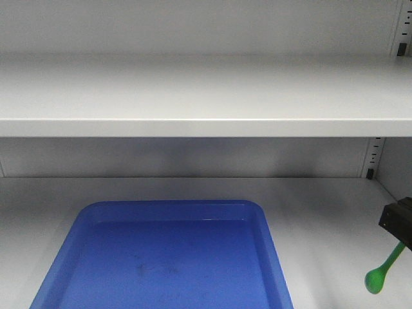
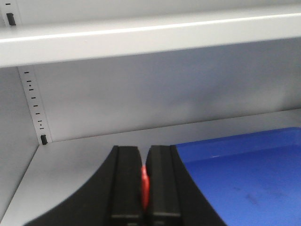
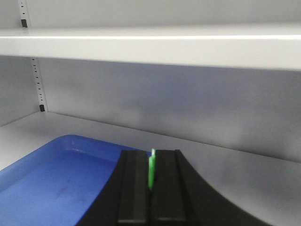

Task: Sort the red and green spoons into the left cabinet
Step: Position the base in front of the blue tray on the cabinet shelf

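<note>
Starting at the left, the left gripper (image 2: 145,157) is seen from its own wrist camera clenched on the red spoon (image 2: 145,186), of which only a thin red sliver is shown between the two black fingers (image 2: 126,183); which part of the spoon is pinched cannot be told. It is held over the lower shelf (image 2: 84,155) of the left cabinet (image 1: 206,96), near a slotted upright (image 2: 34,101) and just left of the blue tray (image 1: 174,205). The tray is set on that shelf in the middle of the front view, and faint dark scuffs are seen on its floor. Right of the tray, the right gripper (image 3: 151,157) is closed on the handle of the green spoon (image 1: 380,273), whose small oval bowl is hung down and leftward over the bare shelf, apart from the tray's right rim; whether the bowl is touching the shelf cannot be told.
</note>
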Tool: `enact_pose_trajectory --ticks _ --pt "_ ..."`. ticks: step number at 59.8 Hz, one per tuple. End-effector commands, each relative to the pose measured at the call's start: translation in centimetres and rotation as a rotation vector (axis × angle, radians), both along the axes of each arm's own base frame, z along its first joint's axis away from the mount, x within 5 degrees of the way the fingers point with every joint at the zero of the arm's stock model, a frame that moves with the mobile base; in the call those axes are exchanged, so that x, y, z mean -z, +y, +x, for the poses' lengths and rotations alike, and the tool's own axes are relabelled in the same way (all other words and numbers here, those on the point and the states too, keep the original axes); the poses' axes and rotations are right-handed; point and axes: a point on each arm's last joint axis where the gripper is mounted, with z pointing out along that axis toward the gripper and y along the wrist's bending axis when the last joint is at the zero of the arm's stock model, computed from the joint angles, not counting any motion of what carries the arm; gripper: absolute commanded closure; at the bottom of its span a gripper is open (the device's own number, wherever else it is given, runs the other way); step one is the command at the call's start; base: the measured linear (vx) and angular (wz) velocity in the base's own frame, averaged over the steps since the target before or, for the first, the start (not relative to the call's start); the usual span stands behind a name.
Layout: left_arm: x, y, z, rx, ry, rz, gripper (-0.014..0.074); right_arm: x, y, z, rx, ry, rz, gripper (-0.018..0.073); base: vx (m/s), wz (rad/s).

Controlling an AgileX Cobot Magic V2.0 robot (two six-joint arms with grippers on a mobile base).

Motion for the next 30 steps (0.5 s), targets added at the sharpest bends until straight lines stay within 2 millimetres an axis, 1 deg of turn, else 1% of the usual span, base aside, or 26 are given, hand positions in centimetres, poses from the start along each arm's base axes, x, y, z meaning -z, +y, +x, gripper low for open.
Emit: enact_pose_trajectory --ticks 1,13,17,24,30 --pt "-1.6 0.1 -0.1 -0.014 -0.101 -0.026 0.06 -1.8 -0.3 -0.1 0.025 -0.099 0.05 0.0562 0.0 0.0" --pt "-1.4 0.1 -0.1 -0.005 -0.08 -0.033 0.06 -1.6 -0.2 -0.1 0.019 -0.08 0.046 0.0562 0.0 0.0" --pt "-1.4 0.0 0.2 -0.001 -0.071 -0.047 0.06 -1.3 0.0 0.3 0.014 -0.049 0.04 0.0562 0.0 0.0" --pt "-1.0 -0.3 1.5 0.018 -0.022 -0.122 0.06 -0.3 0.8 2.0 0.015 0.019 0.038 0.0562 0.0 0.0" --pt "-0.4 -0.5 3.6 0.019 0.035 -0.134 0.06 0.6 1.5 3.8 0.027 0.071 0.051 0.0562 0.0 0.0"
